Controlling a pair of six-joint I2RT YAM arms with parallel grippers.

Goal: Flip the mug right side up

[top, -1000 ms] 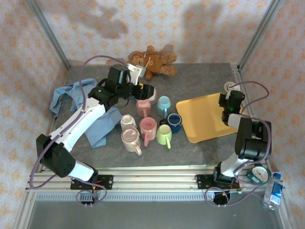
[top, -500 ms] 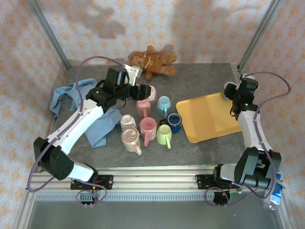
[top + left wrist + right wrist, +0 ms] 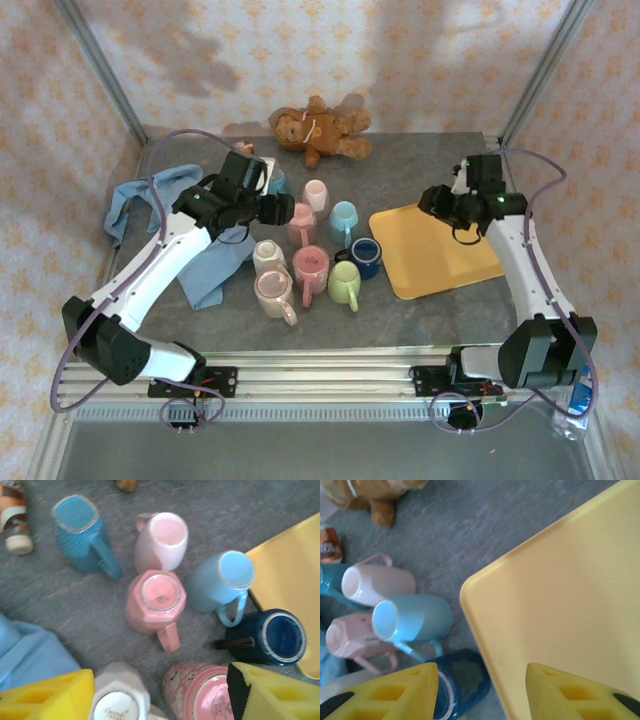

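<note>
Crowding is the main hazard. The upturned pink mug (image 3: 155, 600) stands base-up in the middle of the cluster, with its handle pointing to 6 o'clock in the left wrist view. Neighbours ring it:
- a pale pink mug (image 3: 162, 540) at 12 o'clock, touching or very nearly so
- a light blue mug (image 3: 222, 580) at 3 o'clock
- a teal mug (image 3: 80, 530) at 10 o'clock
- a white mug (image 3: 117, 700) at 7 o'clock, also base-up
- a patterned pink mug (image 3: 192, 690) at 5 o'clock

The left gripper (image 3: 277, 208) hangs above this cluster with its fingers spread and nothing between them. The right gripper (image 3: 431, 199) sits well apart at 3 o'clock from the mugs, above the corner of the yellow tray (image 3: 440, 255) nearest them. Its fingers are likewise spread and empty.

I judge 4 likely failures:
- **Knocked neighbour:** a finger descending into the narrow gaps at 12 or 3 o'clock could topple a mug there.
- **Slipping:** the faceted, glazed wall may slide in the pads while the mug is being turned, dropping it onto the others.
- **Handle sweep:** flipping the mug low would swing its handle into the mugs at 5 and 7 o'clock, so it probably needs lifting clear first.
- **Wrong mug:** at least 2 mugs are base-up, so the grasp could land on the wrong one.
</note>
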